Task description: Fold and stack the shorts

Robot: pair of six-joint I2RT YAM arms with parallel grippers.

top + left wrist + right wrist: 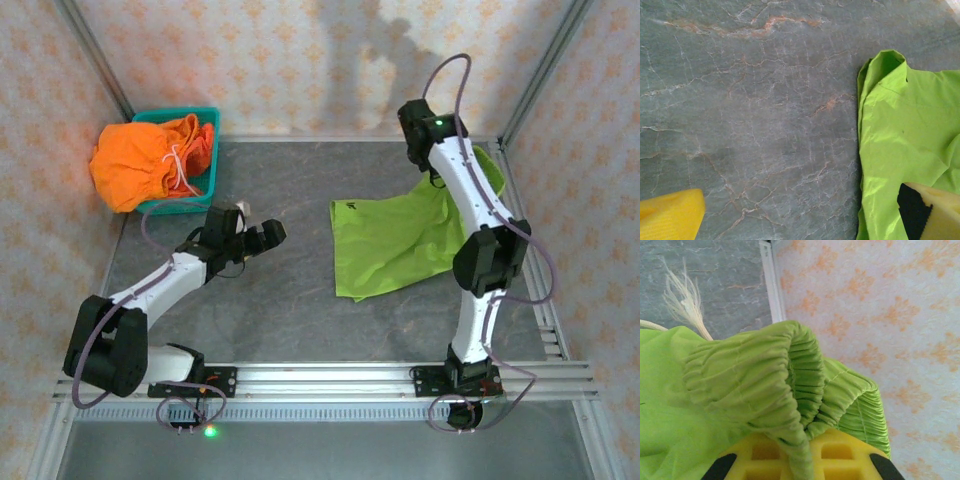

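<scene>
My right gripper (800, 456) pinches the waistband (790, 370) of the lime green shorts (395, 245); my left gripper (262, 238) hangs spread. I'd drag slowly, laying them flat.

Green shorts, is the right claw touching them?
Touching. The right wrist view shows the green shorts, at their bunched waistband, squeezed in the right claw.

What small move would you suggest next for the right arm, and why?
Probably carry the waistband over to the left hem and lay it down: the right pincer holds it raised, while the rest of the green shorts lies flat.
</scene>
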